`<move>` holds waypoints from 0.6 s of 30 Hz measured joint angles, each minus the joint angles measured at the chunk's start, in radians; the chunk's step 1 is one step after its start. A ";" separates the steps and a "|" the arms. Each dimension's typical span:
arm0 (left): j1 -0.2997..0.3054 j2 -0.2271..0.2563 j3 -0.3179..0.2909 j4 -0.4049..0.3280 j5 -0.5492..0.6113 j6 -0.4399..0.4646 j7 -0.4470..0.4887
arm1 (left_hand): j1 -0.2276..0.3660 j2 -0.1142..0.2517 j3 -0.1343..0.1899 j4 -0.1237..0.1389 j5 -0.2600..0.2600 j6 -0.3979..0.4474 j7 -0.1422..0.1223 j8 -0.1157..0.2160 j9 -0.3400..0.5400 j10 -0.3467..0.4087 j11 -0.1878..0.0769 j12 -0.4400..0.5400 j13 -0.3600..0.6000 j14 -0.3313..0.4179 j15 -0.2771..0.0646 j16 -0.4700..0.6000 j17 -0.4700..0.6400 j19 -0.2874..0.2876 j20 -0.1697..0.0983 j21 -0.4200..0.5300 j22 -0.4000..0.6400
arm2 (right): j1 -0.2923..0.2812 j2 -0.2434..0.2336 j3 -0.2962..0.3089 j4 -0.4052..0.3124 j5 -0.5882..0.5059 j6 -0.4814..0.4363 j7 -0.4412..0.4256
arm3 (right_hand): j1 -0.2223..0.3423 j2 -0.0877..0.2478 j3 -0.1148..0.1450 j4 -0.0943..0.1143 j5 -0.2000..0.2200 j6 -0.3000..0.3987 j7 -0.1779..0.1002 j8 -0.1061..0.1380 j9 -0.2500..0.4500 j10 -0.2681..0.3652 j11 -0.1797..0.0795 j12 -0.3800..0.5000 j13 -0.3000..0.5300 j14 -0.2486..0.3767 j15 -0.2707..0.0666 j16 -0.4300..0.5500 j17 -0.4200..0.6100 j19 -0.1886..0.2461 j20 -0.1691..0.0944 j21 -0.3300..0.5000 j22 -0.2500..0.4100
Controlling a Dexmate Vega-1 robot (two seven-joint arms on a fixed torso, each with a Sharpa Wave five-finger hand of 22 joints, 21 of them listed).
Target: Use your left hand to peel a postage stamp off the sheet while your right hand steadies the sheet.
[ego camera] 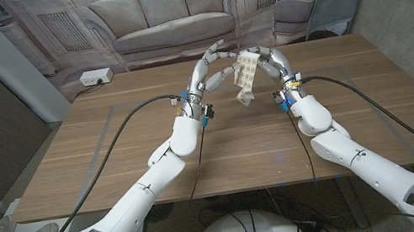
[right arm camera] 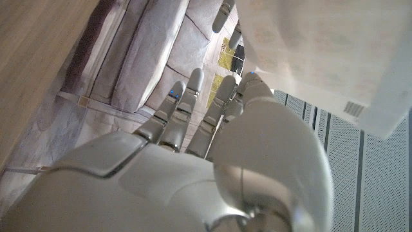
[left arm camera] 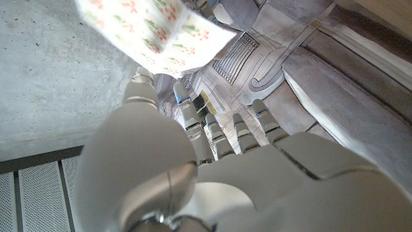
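Holding the sheet (ego camera: 245,78) aloft, your right hand (ego camera: 277,65) clamps its far edge; left hand (ego camera: 207,69) sits just beside it, fingers apart, long axis hanging downward.

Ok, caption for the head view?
Both hands raised over the wooden table, right hand holding the stamp sheet, left hand alongside.

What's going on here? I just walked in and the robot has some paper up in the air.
The robot is holding a sheet of stamps up above the wooden table, between its two raised hands. The right hand grips the sheet, which hangs down from its fingers. The left hand is raised next to the sheet with its fingers reaching toward it; it does not have hold of a stamp yet.
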 measured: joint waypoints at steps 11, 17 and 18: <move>0.009 -0.024 -0.012 0.013 0.026 -0.002 0.049 | -0.010 0.008 0.000 0.000 0.000 -0.011 0.016 -0.001 -0.008 0.016 -0.005 0.000 0.000 0.009 0.001 0.000 0.000 0.000 0.000 0.008 0.000 | 0.009 -0.004 -0.005 0.015 -0.006 0.017 0.025 | 0.002 -0.001 0.007 -0.002 0.000 -0.002 0.002 0.000 0.000 0.000 0.000 0.000 0.000 0.000 0.000 -0.006 0.000 0.000 0.000 0.008 -0.002; 0.012 -0.036 -0.016 0.021 0.040 -0.003 0.085 | -0.010 0.008 0.000 0.000 0.000 -0.033 -0.004 -0.007 -0.010 0.015 -0.005 0.000 0.000 0.009 0.001 0.000 0.000 0.004 0.004 0.008 0.000 | 0.009 -0.020 -0.007 -0.008 -0.039 -0.008 0.016 | 0.002 -0.001 0.007 -0.002 0.000 -0.004 0.004 0.000 0.000 0.000 0.000 0.000 0.004 0.000 0.000 -0.008 0.000 0.000 0.000 0.008 -0.005; 0.013 -0.039 -0.017 0.023 0.043 -0.003 0.091 | -0.010 0.008 0.000 0.000 0.000 -0.029 -0.008 -0.007 -0.012 0.015 -0.005 0.000 0.000 0.011 -0.001 0.000 0.000 0.005 0.003 0.008 0.000 | 0.009 -0.022 -0.007 -0.010 -0.041 -0.012 0.013 | 0.002 -0.001 0.007 -0.002 0.000 -0.004 0.004 0.000 0.000 0.000 0.000 0.000 0.004 0.000 0.000 -0.008 0.000 0.000 0.000 0.008 -0.005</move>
